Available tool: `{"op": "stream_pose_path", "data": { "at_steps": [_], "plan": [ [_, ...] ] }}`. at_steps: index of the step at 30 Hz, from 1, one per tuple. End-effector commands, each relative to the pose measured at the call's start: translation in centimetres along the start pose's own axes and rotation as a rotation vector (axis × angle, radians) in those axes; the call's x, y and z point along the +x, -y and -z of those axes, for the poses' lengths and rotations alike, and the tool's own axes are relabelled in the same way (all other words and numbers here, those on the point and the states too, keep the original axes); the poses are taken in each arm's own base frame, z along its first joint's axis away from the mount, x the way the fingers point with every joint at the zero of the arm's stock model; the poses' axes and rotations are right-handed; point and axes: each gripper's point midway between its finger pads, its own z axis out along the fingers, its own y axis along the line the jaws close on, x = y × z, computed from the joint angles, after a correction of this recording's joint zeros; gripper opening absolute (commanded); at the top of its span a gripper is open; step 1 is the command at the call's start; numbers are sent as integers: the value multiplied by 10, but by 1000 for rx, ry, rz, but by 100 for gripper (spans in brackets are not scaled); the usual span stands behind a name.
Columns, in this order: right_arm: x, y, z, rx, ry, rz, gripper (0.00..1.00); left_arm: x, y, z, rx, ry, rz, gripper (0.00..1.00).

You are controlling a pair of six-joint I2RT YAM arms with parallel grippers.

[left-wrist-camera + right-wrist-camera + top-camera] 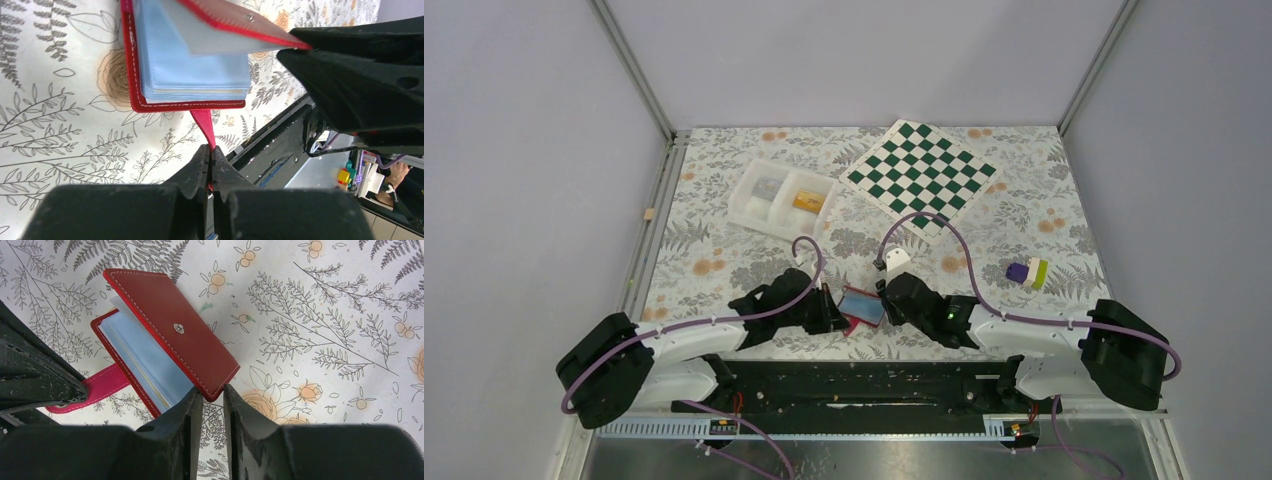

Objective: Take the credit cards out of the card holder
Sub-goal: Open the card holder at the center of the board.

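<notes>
- Near the front edge of the floral table (724, 260), between the two arms, lies the card holder (864, 305), open.
- At its 9 o'clock side in the overhead view sits the left gripper (210, 152). Its fingers are pressed together on the red tab (204, 125), which sticks out from the wallet's lower edge.
- At its 3 o'clock side is the right gripper (213, 400), its fingers a narrow gap apart.
- A corner of the red cover (150, 300) reaches into that gap. Whether the fingers actually press on it, I cannot tell.
- The cover is raised off the pale blue sleeves (190, 60), tilted up on the side held toward the right gripper. A small metal snap stud (178, 328) shows on its outer face.
- The back half of the wallet rests flat on the cloth.
- A thin orange-yellow line among the sleeves looks like the edge of one of the credit cards (200, 91), tucked inside.
- At 11 o'clock from the wallet, well apart, stands a white two-compartment tray (744, 205). A small orange-yellow item (807, 200) lies in its right compartment.
- At 1 o'clock lies a green-and-white chessboard (921, 172), turned diagonally.
- At 3 o'clock, past the right arm, sits a small purple, white and green block (1028, 271).
</notes>
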Motion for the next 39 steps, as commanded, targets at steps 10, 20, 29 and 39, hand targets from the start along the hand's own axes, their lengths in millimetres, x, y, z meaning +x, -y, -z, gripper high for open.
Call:
{"op": "stream_pose_path", "data": {
  "at_steps": [10, 20, 29, 39],
  "plan": [
    [-23, -4, -9, 13, 43, -31, 39, -4, -15, 4, -27, 47, -19, 0],
    [-35, -8, -16, -17, 37, -57, 50, 2, -27, 4, -54, 33, -25, 0],
    [-40, -16, -29, -88, 13, -105, 39, 3, -30, 5, -54, 39, -27, 0],
    [-13, 7, -20, -74, -109, -409, 0, -9, -33, 14, -72, 104, -24, 0]
  ]
}}
